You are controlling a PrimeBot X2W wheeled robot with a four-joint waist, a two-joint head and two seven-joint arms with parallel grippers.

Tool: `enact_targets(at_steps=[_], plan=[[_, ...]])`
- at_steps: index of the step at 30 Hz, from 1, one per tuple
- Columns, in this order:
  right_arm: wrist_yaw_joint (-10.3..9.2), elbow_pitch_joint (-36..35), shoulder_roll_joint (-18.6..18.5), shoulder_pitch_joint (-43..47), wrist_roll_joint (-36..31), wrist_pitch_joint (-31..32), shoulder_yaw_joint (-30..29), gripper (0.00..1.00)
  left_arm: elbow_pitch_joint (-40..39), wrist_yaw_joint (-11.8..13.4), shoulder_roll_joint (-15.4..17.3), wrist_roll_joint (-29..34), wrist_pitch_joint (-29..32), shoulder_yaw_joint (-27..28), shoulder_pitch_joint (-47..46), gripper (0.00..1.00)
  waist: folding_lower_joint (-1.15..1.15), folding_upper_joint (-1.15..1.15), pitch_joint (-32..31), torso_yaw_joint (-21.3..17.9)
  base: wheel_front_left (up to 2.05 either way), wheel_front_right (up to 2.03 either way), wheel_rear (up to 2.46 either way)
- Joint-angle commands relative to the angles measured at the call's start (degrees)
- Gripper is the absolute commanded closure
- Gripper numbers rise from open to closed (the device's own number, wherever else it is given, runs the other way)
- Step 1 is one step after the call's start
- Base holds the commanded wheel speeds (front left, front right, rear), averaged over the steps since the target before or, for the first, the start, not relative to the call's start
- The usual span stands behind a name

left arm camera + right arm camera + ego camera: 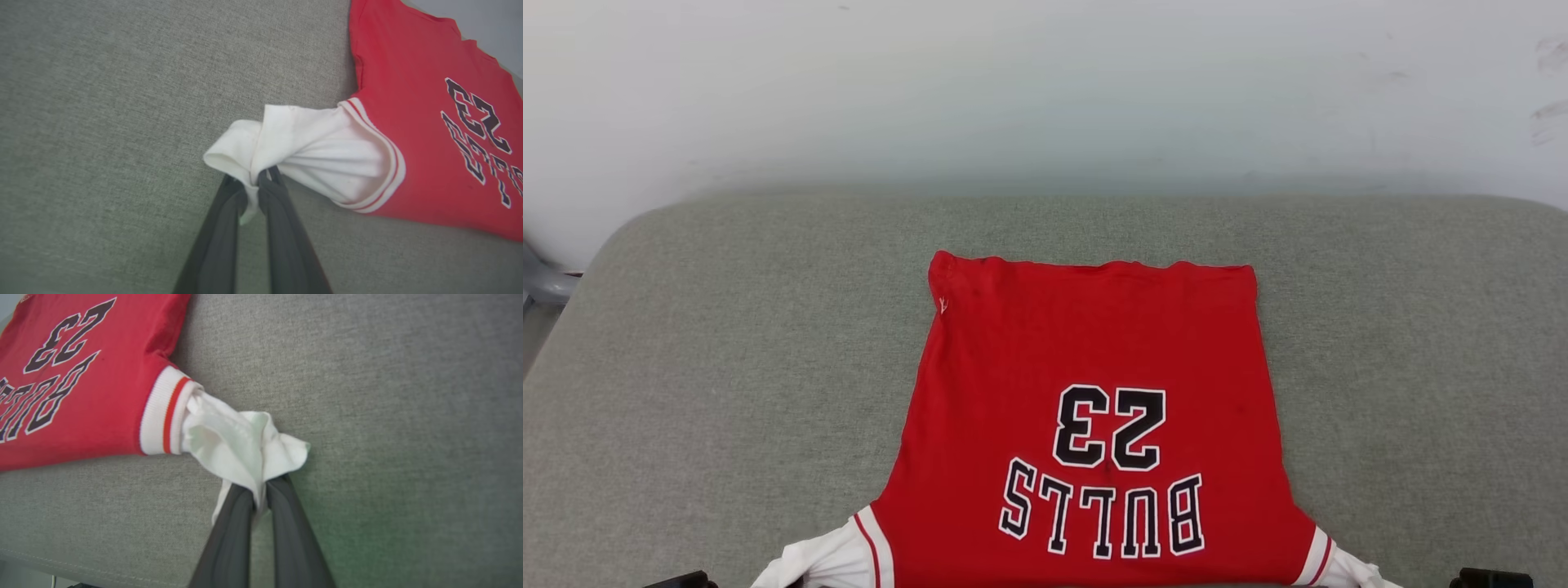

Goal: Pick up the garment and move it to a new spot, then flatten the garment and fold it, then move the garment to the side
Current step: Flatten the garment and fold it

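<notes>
The garment [1094, 359], a red jersey T-shirt with black "BULLS 23" lettering, lies spread flat on the grey cushion, hem away from me and chest lettering toward me. Its white sleeves reach out at the head view's bottom corners. In the left wrist view my left gripper [254, 183] is shut on the bunched end of one white sleeve [310, 151]. In the right wrist view my right gripper [260, 489] is shut on the crumpled end of the other white sleeve [241, 445]. Both sleeves are pulled outward from the red body.
The grey fabric cushion [727, 343] extends wide on both sides of the shirt and beyond its hem. A pale wall [1045, 90] rises behind it. The cushion's front seam edge [61, 561] runs low in the right wrist view.
</notes>
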Motion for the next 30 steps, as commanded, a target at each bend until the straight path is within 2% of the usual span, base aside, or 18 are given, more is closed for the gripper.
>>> enact_targets(at_steps=[1,3,4,5,11,12,16,23,30], plan=[[-0.15,-2.78,0.66,1.48,-1.59,1.61,-1.53,1.0,-2.56,1.06,0.71,0.86,0.23,-0.07,1.0,1.0,0.01,0.0,0.41,0.33,0.0,0.0,0.0],[-0.14,-5.28,1.57,2.23,-2.84,3.1,-2.58,0.53,-4.95,1.71,0.83,1.56,0.3,-0.57,1.38,1.0,0.01,0.0,0.83,0.66,0.0,0.0,0.0],[-0.14,-5.28,1.57,2.23,-2.84,3.1,-2.58,0.53,-4.95,1.71,0.83,1.56,0.3,-0.57,1.38,1.0,0.01,0.0,0.83,0.66,0.0,0.0,0.0],[-0.14,-6.43,2.04,2.12,-2.66,3.6,-3.02,0.0,-5.88,1.93,0.41,1.58,0.58,-0.91,1.04,1.0,0.01,0.0,1.19,0.96,0.0,0.0,0.0],[-0.11,-10.51,2.02,-1.81,-3.28,3.81,-5.57,0.0,-8.28,2.03,-0.57,3.74,0.84,-3.28,-2.61,1.0,0.01,0.0,3.59,2.51,0.0,0.0,0.0],[-0.11,-9.95,1.3,-5.92,-2.98,2.79,-7.69,0.0,-8.51,1.83,-1.29,5.1,-0.3,-4.2,-4.73,1.0,0.01,0.0,5.41,3.38,0.0,0.0,0.0],[-0.11,-5.97,-0.71,-14.87,-1.54,3.41,-9.75,0.0,-9.07,1.39,-2.31,7.06,-1.63,-5.48,-8.53,1.0,0.01,0.0,8.94,4.99,0.0,0.0,0.0],[-0.11,3.03,-6.69,-32.57,2.52,9.25,-7.0,0.0,-10.73,0.81,-4.08,10.38,-3.89,-7.68,-14.54,1.0,0.01,0.0,15.1,8.42,0.0,0.0,0.0],[-0.11,10.52,-11.81,-46.58,4.25,20.45,-1.77,0.0,-13.41,0.88,-5.75,12.61,-5.88,-9.23,-18.18,1.0,0.01,0.0,20.09,12.22,0.0,0.0,0.0]])
